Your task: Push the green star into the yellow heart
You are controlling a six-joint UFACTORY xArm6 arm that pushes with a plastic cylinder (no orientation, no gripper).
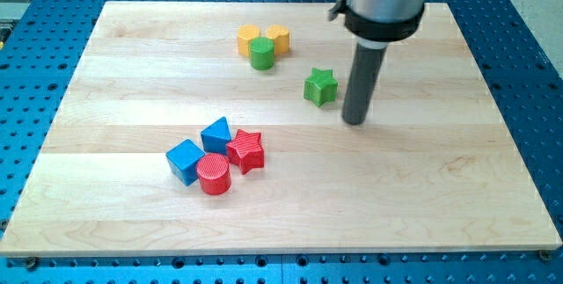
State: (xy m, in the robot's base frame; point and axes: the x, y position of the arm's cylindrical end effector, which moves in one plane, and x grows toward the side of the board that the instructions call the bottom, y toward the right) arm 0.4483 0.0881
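The green star [321,86] lies on the wooden board [422,196], right of centre in the upper half. The yellow heart [250,39] lies up and to the left of it, near the view's top. A yellow hexagonal block [279,37] sits right beside the heart, and a green cylinder [261,54] touches both from below. My tip [354,120] rests on the board just right of and slightly below the green star, a small gap apart from it.
A cluster of blocks lies lower left of centre: a blue cube [185,161], a blue triangular block [216,134], a red star [246,150] and a red cylinder [214,174]. Blue perforated table surrounds the board.
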